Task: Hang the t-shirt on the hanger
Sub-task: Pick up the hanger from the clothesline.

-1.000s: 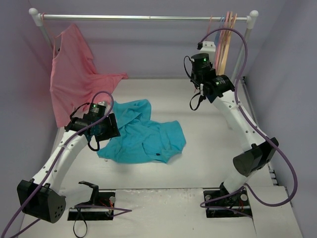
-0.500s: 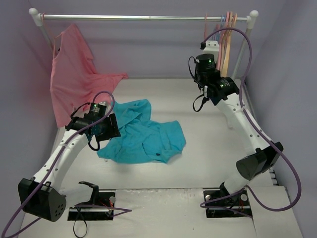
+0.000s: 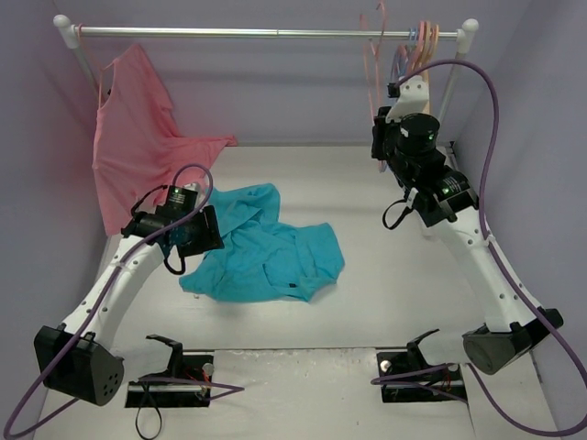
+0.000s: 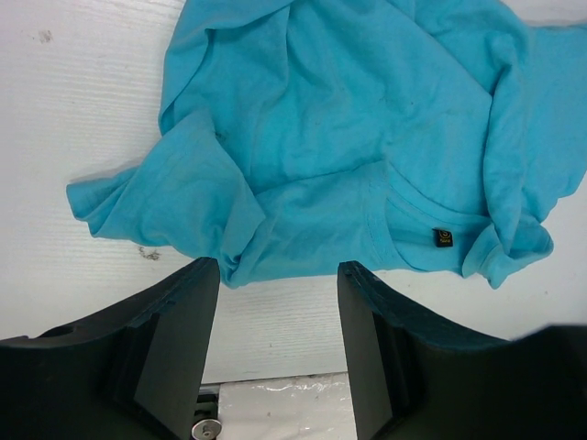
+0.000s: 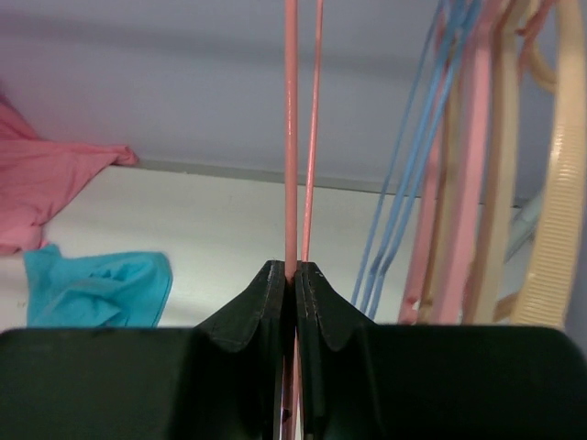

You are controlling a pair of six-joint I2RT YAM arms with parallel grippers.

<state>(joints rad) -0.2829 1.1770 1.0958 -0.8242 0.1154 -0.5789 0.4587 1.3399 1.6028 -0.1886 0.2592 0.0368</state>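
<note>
Hanger [image 5: 292,137] likely light springy wire, right gripper [image 5: 293,271] pinching it mid-frame; t-shirt [image 4: 348,128] limp, best grabbed at collar; left gripper [image 4: 278,270] open

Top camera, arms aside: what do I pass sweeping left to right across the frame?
pink garment hanging from the rail → crumpled t-shirt → pink wire hanger → bunch of other hangers → right rail post

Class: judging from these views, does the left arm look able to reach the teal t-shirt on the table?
Probably yes: the left gripper hangs over the t-shirt at its edge, jaws open, nothing lying between.
</note>
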